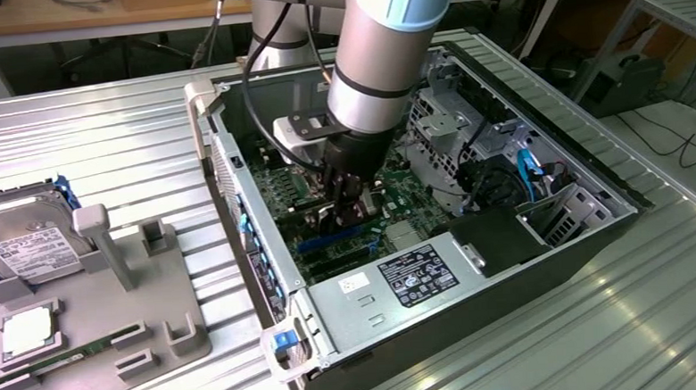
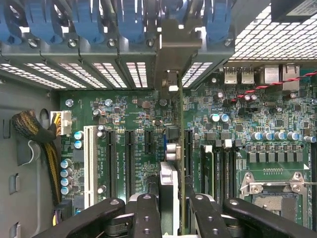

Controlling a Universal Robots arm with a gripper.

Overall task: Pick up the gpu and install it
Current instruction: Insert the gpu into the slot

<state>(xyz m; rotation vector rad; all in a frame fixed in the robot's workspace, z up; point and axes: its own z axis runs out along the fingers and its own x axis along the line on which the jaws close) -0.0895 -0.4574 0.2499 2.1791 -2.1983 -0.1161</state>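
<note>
The gpu [image 2: 170, 171] appears edge-on in the wrist view, a thin dark card held upright between my fingers [image 2: 146, 213]. Its silvery bracket [image 2: 173, 47] reaches the rear slot openings of the case. The card hangs over the green motherboard [image 2: 133, 106], in line with the black expansion slots [image 2: 130, 158]; whether it is seated in a slot I cannot tell. My gripper [image 2: 173, 210] is shut on the card. In the exterior view my gripper [image 1: 349, 215] is down inside the open computer case [image 1: 448, 275], just above the board.
Blue slot latches [image 2: 89, 22] line the case's rear wall. A braided cable bundle [image 2: 34, 131] lies beside the board. The processor socket [image 2: 275, 191] and power supply [image 1: 418, 276] flank the work area. Outside the case, a grey fixture [image 1: 129, 323] carries a hard drive [image 1: 29, 243] and a memory stick [image 1: 64, 359].
</note>
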